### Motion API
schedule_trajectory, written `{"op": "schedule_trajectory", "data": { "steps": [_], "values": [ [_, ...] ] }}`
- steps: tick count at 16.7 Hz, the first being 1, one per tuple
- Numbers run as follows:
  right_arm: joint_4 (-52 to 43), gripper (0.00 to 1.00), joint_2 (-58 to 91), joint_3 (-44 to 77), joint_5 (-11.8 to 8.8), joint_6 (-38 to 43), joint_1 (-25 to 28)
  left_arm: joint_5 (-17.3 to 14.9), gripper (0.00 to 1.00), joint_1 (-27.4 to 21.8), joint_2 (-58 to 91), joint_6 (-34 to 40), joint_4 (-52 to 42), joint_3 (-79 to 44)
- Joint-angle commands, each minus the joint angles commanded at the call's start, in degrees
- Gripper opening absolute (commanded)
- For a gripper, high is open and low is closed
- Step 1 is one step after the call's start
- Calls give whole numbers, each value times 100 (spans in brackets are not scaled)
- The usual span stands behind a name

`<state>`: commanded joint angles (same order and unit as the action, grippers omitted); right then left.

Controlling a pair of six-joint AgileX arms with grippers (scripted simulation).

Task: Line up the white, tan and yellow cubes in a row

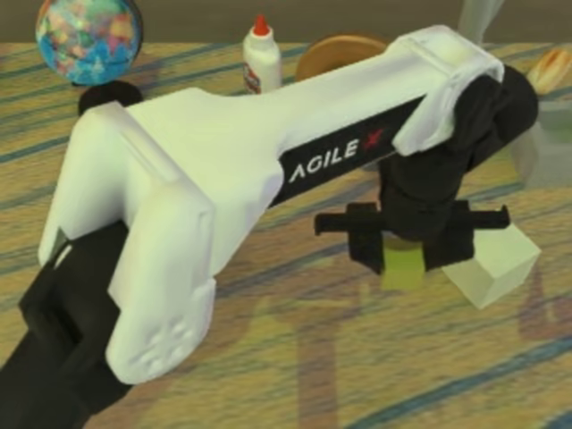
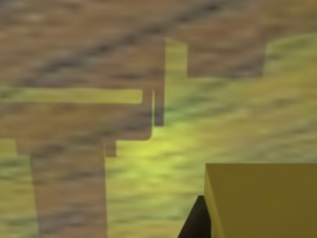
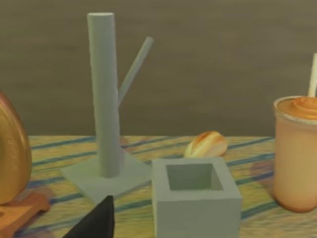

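Right of centre in the top view, your left gripper (image 1: 404, 241) hangs at the end of the big white arm that crosses the frame from the lower left. Its black fingers (image 1: 365, 241) are closed to the width of the yellow cube (image 1: 402, 266), which sits between them, so you have that cube in a pinch. The left wrist view shows the same cube (image 2: 262, 201) at lower right, with the table (image 2: 74, 49) blurred beyond it. The white cube (image 1: 496, 264) lies just right of the yellow one, close beside it, near the top view's right edge. You cannot see the tan cube in any view.

Along the top edge you have a globe (image 1: 88, 37) at the upper left and a glue bottle (image 1: 261, 58) beside it. The right wrist view shows a grey hollow block (image 3: 194, 196), a grey stand (image 3: 105, 99) and an orange drink (image 3: 296, 153); only a dark fingertip (image 3: 99, 220) of your right gripper shows there, so you cannot tell how far it is open.
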<state>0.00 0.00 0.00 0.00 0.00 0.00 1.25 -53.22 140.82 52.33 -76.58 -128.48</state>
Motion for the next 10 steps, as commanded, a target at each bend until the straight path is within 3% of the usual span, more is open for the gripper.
{"op": "schedule_trajectory", "data": {
  "steps": [5,10],
  "values": [
    [0,100,0,0,0,0,0,1,0,17,116,11,1061,920],
    [0,100,0,0,0,0,0,4,0,12,151,14,1225,1080]
  ]
}}
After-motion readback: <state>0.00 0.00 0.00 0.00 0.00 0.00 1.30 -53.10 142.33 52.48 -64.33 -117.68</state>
